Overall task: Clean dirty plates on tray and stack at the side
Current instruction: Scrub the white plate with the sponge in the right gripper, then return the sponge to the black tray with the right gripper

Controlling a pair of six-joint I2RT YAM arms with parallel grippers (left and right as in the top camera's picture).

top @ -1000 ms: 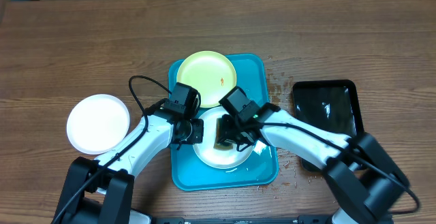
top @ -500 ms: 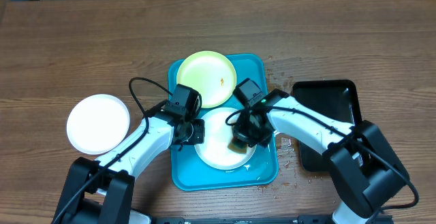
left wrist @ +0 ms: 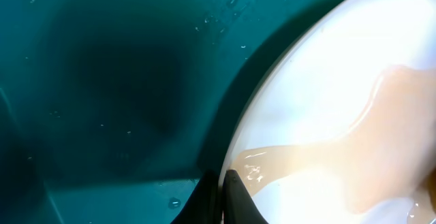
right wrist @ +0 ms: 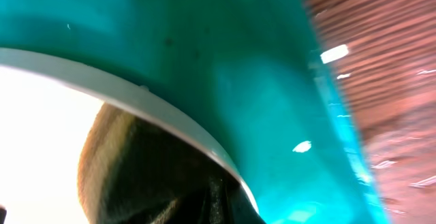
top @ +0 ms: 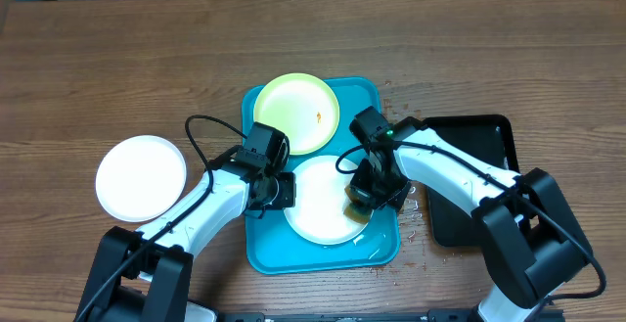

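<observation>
1. My left jaws are pinched shut on the left rim of a white plate [top: 323, 200], steadying it inside the blue tray [top: 259, 249].
2. My right jaws are closed on a brown sponge [top: 358, 210], pressed against that plate's right edge for scrubbing.
3. A yellow-green plate [top: 296, 114] waits on the tray, and a second white plate [top: 141, 176] sits aside on the counter [top: 117, 58].

The tray [top: 262, 253], turquoise with rounded corners and a raised rim, lies flat on the wooden surface [top: 117, 58]. The yellow-green plate [top: 293, 112] sits at its far end, overlapping the far-left rim, with a small orange-red smear right of its middle. The wet white plate [top: 315, 205] fills the near half, with a thin brownish film of liquid pooled on it. The other white plate [top: 141, 177] rests on the surface, well apart to the left.
</observation>
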